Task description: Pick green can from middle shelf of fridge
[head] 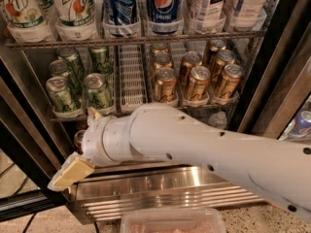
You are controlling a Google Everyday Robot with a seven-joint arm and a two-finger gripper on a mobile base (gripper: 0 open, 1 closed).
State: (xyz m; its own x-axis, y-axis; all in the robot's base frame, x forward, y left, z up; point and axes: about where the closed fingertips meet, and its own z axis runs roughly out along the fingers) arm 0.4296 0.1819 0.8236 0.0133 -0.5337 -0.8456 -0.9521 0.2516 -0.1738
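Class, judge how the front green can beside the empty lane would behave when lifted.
The green can looks smooth and round, so it may slip, or roll if tipped. Close neighbours might get knocked. The claw sits lower left, below the middle shelf.

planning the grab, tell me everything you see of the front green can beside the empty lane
The green can is small, aluminium-looking, with green-and-white patterned sides and a silver lid with pull tab. It stands upright at the front of the middle shelf, more green cans left and behind, an empty white slotted lane on its right. The gripper is lower left, at the fridge base, not holding it.
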